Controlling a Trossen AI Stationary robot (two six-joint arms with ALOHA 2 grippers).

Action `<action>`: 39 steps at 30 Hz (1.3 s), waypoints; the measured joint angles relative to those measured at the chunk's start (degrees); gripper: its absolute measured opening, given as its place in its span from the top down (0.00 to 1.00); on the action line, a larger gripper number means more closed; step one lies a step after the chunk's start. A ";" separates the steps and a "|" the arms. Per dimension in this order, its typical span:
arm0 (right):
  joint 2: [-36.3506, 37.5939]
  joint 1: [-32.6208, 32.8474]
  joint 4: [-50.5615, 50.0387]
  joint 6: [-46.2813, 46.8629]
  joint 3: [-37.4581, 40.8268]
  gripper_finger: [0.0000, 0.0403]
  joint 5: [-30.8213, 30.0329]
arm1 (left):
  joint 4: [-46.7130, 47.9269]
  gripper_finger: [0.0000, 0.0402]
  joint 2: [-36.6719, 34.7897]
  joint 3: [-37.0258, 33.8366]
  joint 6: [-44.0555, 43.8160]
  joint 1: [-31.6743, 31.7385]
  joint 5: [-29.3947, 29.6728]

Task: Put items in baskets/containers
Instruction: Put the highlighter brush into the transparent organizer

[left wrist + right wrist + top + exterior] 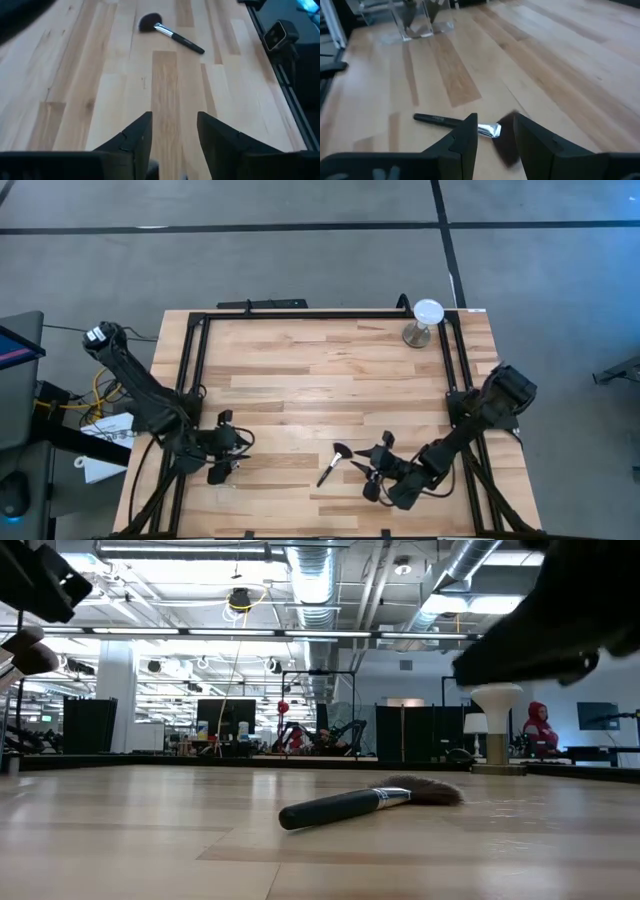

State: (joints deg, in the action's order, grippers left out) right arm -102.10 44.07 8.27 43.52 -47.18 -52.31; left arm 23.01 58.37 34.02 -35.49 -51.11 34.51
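One makeup brush (333,464) with a dark handle, silver ferrule and dark bushy head lies flat on the wood near the table's near edge; it also shows in the low view (350,805). My right gripper (366,470) is open and hovers just right of it, its fingers well above the table. My left gripper (235,445) is open over bare wood, pointing at the brush (172,34) from the left. A clear plastic tray (417,25) shows faintly by the left gripper. Other brushes stand in it.
A round white disc on a metal stand (427,320) stands at the far right corner, also seen in the low view (497,725). A black frame rail (300,316) runs around the table. Bare wood lies between the two grippers and toward the far edge.
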 joint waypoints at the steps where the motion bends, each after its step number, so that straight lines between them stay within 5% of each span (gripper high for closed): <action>1: -0.92 -0.14 0.39 -0.01 0.02 0.71 0.15 | -0.47 0.62 0.14 0.00 0.88 0.62 -0.62; 15: -3.17 -1.07 1.97 -0.43 0.02 0.71 1.30 | -3.27 0.66 2.27 0.00 10.00 10.89 -10.02; 20: -3.17 -1.07 1.95 -0.47 0.02 0.71 1.30 | 4.18 0.68 2.55 1.09 10.92 13.89 -12.83; 26: -3.15 -1.07 1.91 -0.51 0.02 0.71 1.30 | 17.41 0.73 2.55 5.30 6.22 14.36 -14.20; 32: -3.13 -1.05 1.91 -0.58 0.02 0.71 1.29 | 18.55 0.76 2.53 9.77 5.14 14.14 -18.45; 39: -3.10 -0.98 1.91 -0.58 0.02 0.71 1.28 | 18.37 0.79 2.53 12.80 5.84 12.83 -16.59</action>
State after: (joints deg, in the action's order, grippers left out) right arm -105.21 43.09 10.17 42.94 -47.16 -51.02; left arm 41.39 60.90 46.82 -29.66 -38.28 17.93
